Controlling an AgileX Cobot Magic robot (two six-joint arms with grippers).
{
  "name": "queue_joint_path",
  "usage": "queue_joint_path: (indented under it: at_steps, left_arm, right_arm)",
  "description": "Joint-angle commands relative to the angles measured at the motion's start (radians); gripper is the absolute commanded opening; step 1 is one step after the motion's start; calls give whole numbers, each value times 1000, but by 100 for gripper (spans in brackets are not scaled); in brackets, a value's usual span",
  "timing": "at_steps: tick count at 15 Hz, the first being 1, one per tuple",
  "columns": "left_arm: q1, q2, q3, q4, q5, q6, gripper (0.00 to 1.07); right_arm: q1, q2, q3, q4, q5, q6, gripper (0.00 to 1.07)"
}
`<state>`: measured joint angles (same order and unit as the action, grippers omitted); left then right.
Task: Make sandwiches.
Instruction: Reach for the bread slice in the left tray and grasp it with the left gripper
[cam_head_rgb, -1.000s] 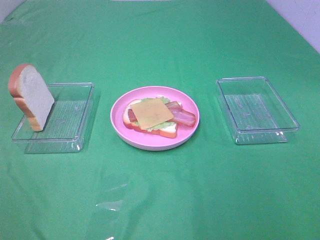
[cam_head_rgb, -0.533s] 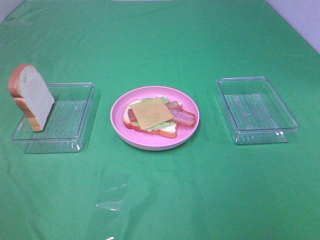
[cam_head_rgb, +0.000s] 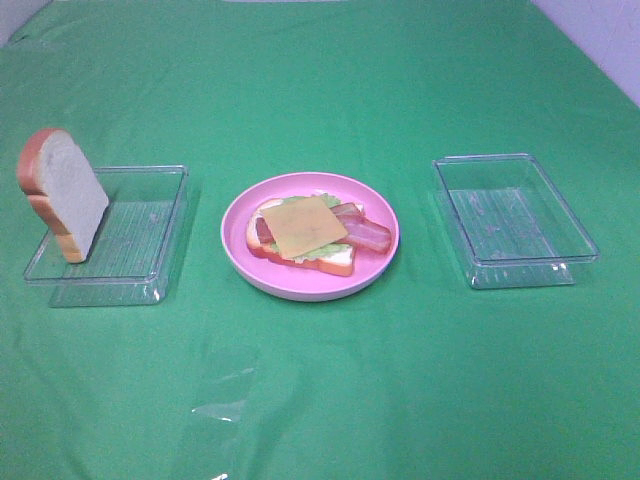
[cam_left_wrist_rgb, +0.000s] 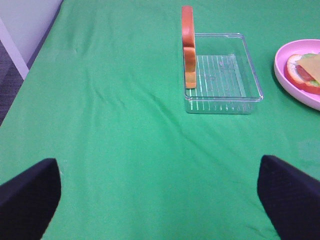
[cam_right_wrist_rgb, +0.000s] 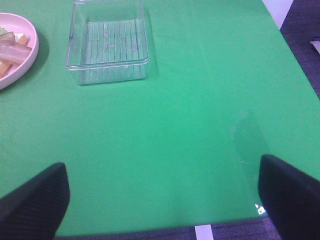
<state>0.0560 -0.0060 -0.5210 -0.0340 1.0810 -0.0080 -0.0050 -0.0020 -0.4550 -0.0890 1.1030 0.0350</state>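
Note:
On the round pink plate (cam_head_rgb: 300, 287) at the table's middle lies an open sandwich (cam_head_rgb: 300, 232): a bread slice under green lettuce, red-brown bacon and a yellow cheese square on top. A second white bread slice (cam_head_rgb: 65, 195) with orange-brown crust stands upright at the outer side of the left clear tray (cam_head_rgb: 120, 255). The left wrist view shows this slice (cam_left_wrist_rgb: 188, 47) edge-on, far ahead of my left gripper (cam_left_wrist_rgb: 160, 200), which is open and holds nothing. My right gripper (cam_right_wrist_rgb: 160, 200) is open too, over bare cloth. Neither gripper appears in the exterior high view.
A second clear tray (cam_head_rgb: 515, 220) sits to the right of the plate with nothing in it; the right wrist view shows this tray (cam_right_wrist_rgb: 107, 47) as well. A green cloth covers the table. The table's edge runs close to the right gripper.

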Motion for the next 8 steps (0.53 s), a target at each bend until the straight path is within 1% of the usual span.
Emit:
queue_joint_path:
  at_steps: [1, 8]
  left_arm:
    - [0, 0, 3, 3, -4, 2, 100]
    - [0, 0, 3, 3, -4, 2, 100]
  right_arm:
    - [-7, -31, 4, 4, -6, -9, 98]
    - [-7, -31, 4, 4, -6, -9, 98]
